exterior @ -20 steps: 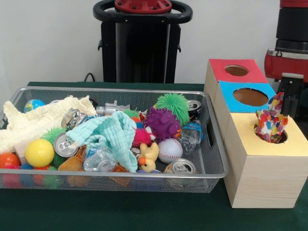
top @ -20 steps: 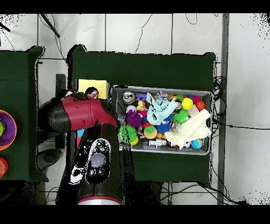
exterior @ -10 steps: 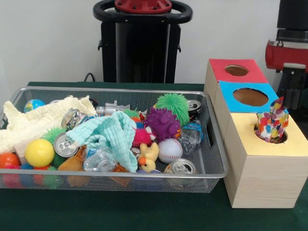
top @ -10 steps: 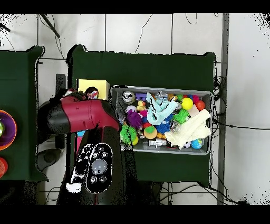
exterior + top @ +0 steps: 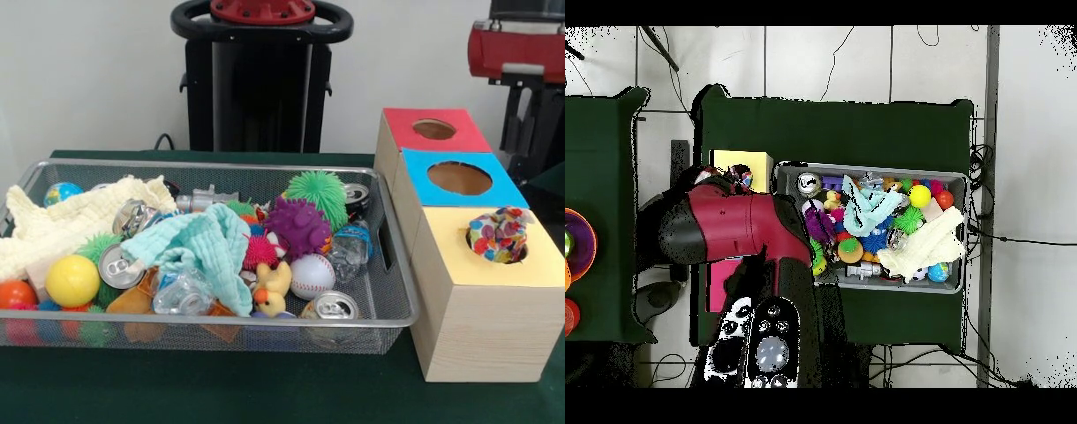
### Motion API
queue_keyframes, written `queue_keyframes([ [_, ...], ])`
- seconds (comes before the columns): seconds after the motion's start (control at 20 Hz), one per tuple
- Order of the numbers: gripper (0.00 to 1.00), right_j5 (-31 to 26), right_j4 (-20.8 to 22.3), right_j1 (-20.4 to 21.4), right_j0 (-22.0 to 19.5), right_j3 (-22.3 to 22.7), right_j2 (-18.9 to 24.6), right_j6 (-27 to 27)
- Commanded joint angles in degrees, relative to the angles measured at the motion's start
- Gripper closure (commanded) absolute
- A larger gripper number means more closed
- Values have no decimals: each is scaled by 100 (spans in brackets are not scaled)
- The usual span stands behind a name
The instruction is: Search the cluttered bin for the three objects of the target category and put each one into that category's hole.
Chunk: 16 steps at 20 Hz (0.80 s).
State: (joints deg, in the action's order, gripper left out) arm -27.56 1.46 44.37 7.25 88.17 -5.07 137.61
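From the front, you see the multicoloured spotted cloth [image 5: 499,235] bunched in the yellow-topped box's hole [image 5: 516,251], beside the wire bin [image 5: 393,265]. The tool [image 5: 530,115] hangs above; its opening cannot be told. Overhead, the red arm [image 5: 730,225] partly covers the boxes.

Both views are evenly and brightly lit, with soft, diffuse light and no hard shadows. In the front view the white wall [image 5: 88,79] behind is bright but not blown out; small glints sit on the can tops [image 5: 116,261] and the wire bin [image 5: 388,291] rim. The green table cloth [image 5: 221,389] reads dark. Focus is slightly soft throughout.
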Motion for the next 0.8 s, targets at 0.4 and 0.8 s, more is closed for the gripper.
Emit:
queue_keyframes([
  [0.4, 100, -654, 671, -18, -121, 665, 121, -222],
  [0.8, 100, -488, 800, -132, -34, 590, 65, 90],
])
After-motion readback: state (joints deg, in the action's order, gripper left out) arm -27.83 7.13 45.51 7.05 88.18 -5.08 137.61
